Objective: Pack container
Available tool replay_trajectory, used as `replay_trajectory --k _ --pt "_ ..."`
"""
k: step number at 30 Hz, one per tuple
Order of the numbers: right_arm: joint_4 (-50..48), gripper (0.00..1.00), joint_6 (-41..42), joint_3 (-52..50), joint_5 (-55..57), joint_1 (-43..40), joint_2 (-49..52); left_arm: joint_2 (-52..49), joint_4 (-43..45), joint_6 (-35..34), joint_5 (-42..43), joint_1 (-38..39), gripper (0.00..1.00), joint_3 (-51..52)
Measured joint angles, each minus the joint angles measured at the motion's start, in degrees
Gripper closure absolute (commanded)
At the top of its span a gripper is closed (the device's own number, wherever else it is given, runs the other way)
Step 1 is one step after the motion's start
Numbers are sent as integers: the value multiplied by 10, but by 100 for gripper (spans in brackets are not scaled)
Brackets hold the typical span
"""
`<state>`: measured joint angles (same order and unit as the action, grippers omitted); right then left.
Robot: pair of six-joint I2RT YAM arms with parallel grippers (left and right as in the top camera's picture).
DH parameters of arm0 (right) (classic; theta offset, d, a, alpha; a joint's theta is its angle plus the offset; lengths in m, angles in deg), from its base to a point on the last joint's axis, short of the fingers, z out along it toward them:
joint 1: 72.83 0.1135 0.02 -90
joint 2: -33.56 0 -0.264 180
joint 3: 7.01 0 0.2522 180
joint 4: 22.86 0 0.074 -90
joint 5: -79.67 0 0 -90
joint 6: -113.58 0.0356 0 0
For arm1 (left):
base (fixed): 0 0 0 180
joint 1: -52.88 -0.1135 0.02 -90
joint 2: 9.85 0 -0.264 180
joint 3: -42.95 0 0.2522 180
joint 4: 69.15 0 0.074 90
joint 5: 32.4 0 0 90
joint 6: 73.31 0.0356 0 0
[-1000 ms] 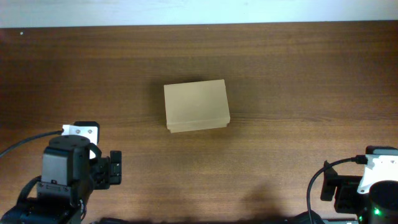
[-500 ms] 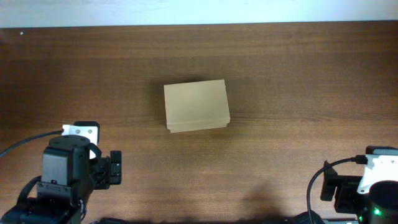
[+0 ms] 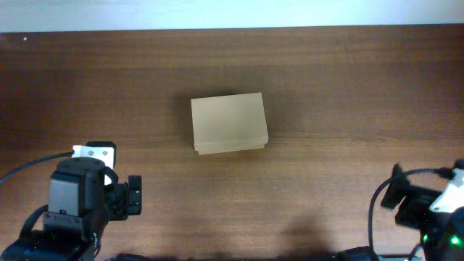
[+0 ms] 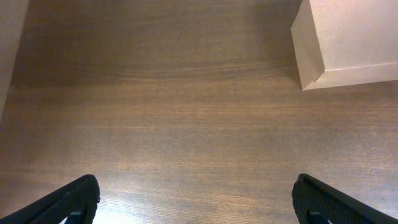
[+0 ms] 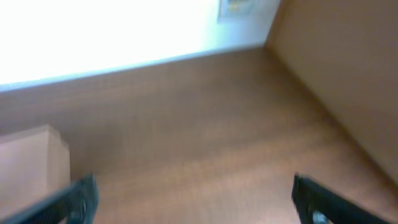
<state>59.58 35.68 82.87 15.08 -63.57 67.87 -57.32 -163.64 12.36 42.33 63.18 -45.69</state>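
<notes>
Two grippers, left (image 4: 196, 198) and right (image 5: 193, 198), fingers spread and holding nothing, hang near your corners. Container (image 3: 228, 123) sits mid-surface (image 3: 348, 87), lid shut, well apart from both; you'd likely need it opened before packing.

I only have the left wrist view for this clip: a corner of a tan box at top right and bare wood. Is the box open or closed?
Observer: Closed. In the overhead view the container has its flap lid down.
Operator: Is either hand near it?
Observer: No. The left hand and the right arm sit at the table's near corners, apart from it.
Operator: Does the right wrist camera see the box?
Observer: Yes, blurred, at its lower left, with open fingers.
</notes>
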Motion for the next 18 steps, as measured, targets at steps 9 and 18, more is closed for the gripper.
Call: replay_trajectory --k 9,18 --pt "-292 1 0 -198 -10 -40 -113 0 0 0 0 0 0 0" --pt "-487 1 0 -504 -14 -41 -245 0 0 0 0 0 0 0"
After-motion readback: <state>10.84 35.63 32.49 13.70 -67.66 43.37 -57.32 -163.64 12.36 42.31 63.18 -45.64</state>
